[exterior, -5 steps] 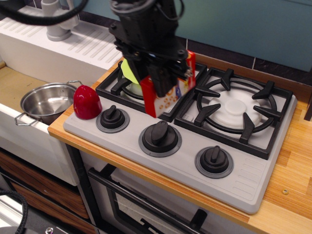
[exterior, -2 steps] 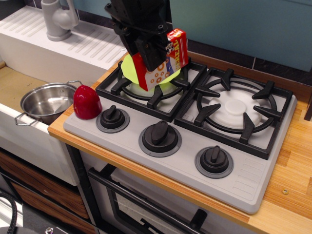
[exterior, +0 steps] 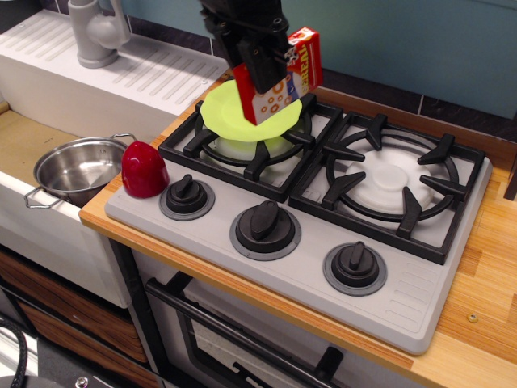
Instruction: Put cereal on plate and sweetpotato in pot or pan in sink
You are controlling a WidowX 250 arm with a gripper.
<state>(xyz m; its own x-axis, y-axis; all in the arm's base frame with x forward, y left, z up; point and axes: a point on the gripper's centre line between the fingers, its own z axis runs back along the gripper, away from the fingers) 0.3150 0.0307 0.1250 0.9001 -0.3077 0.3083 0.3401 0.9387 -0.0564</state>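
My black gripper (exterior: pixel 260 65) is shut on the red cereal box (exterior: pixel 284 77) and holds it upright in the air, above the lime-green plate (exterior: pixel 230 117). The plate lies on the left burner grate of the stove. The glossy dark red sweetpotato (exterior: pixel 144 169) stands at the stove's front left corner, beside the leftmost knob. The shiny steel pot (exterior: pixel 77 169) sits empty in the sink (exterior: pixel 20 145) to the left, close to the sweetpotato.
The grey stove top (exterior: pixel 323 210) has two black burner grates and three black knobs (exterior: pixel 265 228) along its front. A grey faucet (exterior: pixel 95 32) stands on the ribbed white drainboard (exterior: pixel 105 77). A wooden counter (exterior: pixel 485 307) runs to the right.
My gripper has moved back with the cereal box, from over the front of the left burner to above the plate. More of the plate now shows.
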